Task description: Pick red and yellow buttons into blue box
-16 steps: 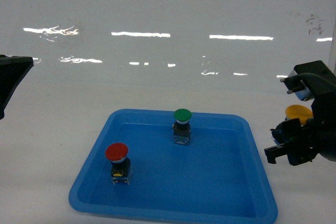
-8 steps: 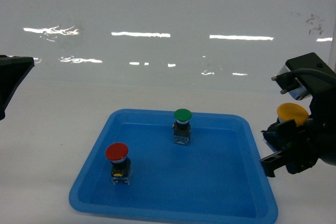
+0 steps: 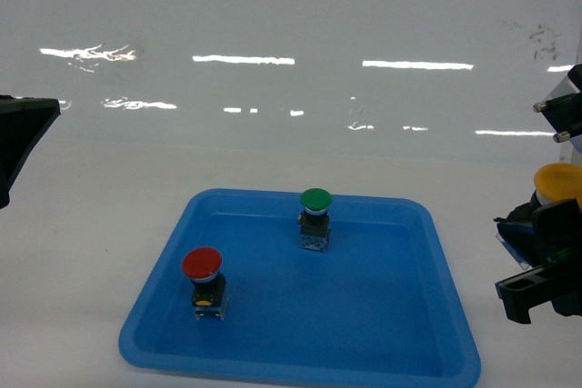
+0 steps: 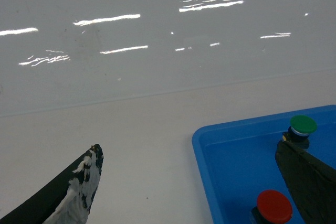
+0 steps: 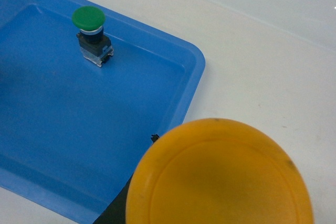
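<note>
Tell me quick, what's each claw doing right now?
Left gripper: open, holding nothing.
Right gripper: shut on the yellow round-capped push-button switch.

Green button [image 3: 316, 217] (upright) in tray [image 3: 391, 352]

Head view: the white surface [image 3: 109, 252] is viewed from above and in front, slanting down, with the whole blue tray [image 3: 427, 315] framed at middle distance.
Left wrist view: the tray's left corner is seen from the left, low and oblique.
Right wrist view: aimed steeply down, very near the yellow button [image 5: 220, 177].
Shared: the tray and the green button [image 3: 316, 199] are shown in all three views.
</note>
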`<state>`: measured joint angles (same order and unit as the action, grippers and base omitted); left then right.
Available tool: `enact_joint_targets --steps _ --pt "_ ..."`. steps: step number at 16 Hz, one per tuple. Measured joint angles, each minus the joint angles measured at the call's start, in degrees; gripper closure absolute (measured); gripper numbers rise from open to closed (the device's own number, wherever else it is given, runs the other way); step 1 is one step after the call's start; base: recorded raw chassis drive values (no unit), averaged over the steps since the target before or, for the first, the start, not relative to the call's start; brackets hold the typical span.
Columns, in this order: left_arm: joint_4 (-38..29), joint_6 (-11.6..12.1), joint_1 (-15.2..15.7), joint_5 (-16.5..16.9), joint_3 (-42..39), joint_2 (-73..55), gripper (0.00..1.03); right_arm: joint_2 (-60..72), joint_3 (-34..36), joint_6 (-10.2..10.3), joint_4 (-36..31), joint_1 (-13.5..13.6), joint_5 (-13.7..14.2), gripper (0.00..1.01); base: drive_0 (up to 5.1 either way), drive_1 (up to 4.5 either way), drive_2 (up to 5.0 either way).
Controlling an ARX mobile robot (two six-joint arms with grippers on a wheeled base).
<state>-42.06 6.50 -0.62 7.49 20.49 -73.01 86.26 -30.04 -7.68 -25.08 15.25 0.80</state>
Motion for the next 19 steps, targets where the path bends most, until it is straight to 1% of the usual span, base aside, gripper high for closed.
enact_joint_targets --steps 3,5,11,13,14,15,16,19 --pt "0.0 0.0 0.0 0.0 0.0 0.0 0.05 -5.2 1.0 0.2 2.4 0.7 1.0 0.74 0.0 0.00 0.0" --pt "0.0 0.0 0.0 0.0 0.0 0.0 0.05 -8.2 1.8 0.7 3.8 1.7 2.3 0.74 0.0 0.00 0.0" --pt "0.0 0.0 0.0 0.0 0.0 0.0 0.05 -16.1 2.9 1.5 9.9 2.0 5.9 0.74 0.0 0.00 0.0" --pt "0.0 0.0 0.0 0.0 0.0 0.0 0.05 -19.1 2.8 2.1 12.2 3.6 7.3 0.74 0.0 0.00 0.0" --pt "0.0 0.0 0.0 0.0 0.0 0.0 0.05 -20.5 2.3 2.6 14.4 5.2 7.8 0.74 0.0 0.00 0.0" --pt "0.0 0.0 0.0 0.0 0.0 0.0 0.05 -21.5 2.1 3.0 15.2 6.6 8.6 0.74 0.0 0.00 0.0" --pt "0.0 0.0 0.0 0.0 0.0 0.0 0.05 -22.4 1.9 3.7 14.8 7.4 9.0 0.74 0.0 0.00 0.0" --pt "0.0 0.0 0.0 0.0 0.0 0.0 0.05 -22.6 1.4 4.5 14.8 7.6 9.6 0.74 0.0 0.00 0.0"
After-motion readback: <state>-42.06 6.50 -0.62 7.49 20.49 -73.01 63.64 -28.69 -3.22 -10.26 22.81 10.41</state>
